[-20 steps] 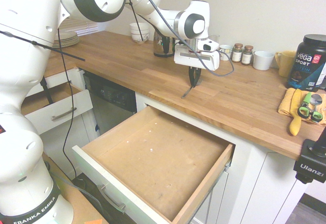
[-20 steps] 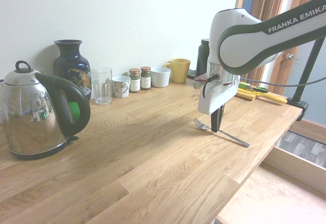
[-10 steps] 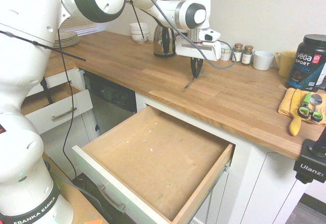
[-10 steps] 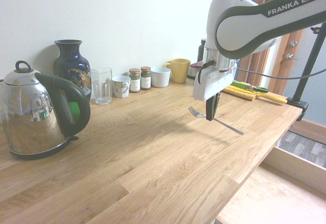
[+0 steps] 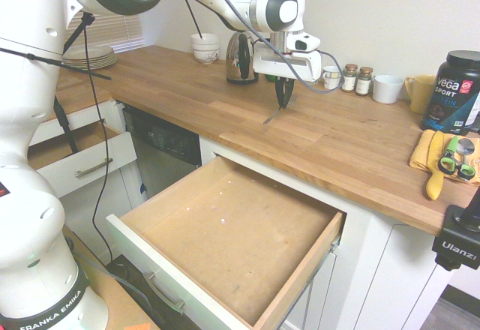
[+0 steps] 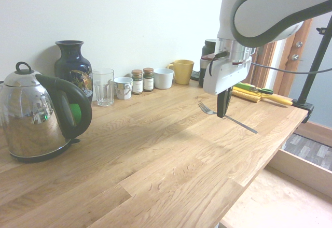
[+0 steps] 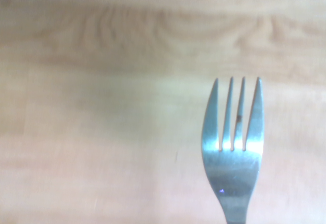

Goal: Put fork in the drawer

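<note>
My gripper hangs above the wooden countertop, shut on the fork. The slim silver fork is clear of the wood and tilts, its handle sloping down toward the counter's front edge and its tines pointing the other way. The wrist view shows the fork's head over bare wood. Below the counter's front edge the wide drawer stands pulled out, with a bare brown bottom, a white front and a metal bar handle.
A kettle, vase, glass, spice jars and mugs line the back wall. A yellow cloth with utensils and a dark tub lie at the counter's end. A smaller drawer stands open nearby.
The gripper has risen from the countertop with the fork in it, going almost straight up. The fork now hangs clear of the wood.
</note>
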{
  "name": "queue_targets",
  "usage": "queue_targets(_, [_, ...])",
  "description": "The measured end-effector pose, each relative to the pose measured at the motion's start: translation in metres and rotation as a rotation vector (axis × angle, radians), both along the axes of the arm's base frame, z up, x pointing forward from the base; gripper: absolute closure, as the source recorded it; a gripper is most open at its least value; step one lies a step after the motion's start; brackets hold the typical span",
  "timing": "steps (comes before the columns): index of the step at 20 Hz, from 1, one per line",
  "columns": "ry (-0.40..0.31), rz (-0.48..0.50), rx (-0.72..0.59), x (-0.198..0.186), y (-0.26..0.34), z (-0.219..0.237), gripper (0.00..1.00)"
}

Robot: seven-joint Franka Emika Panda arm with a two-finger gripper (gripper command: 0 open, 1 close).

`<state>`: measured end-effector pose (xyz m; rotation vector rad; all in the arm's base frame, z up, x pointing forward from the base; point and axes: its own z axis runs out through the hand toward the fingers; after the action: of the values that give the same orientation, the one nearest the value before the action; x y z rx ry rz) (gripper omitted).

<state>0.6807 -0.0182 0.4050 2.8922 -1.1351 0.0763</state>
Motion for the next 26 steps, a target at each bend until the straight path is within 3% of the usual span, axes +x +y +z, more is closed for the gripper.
queue_targets(12, [0.006,-0.093,0.015,-0.131,0.018,-0.020,1.00])
queue_targets(21, [0.016,-0.137,0.033,-0.256,0.002,-0.088,1.00])
queue_targets(26, [0.015,-0.179,0.035,-0.286,-0.018,-0.124,1.00])
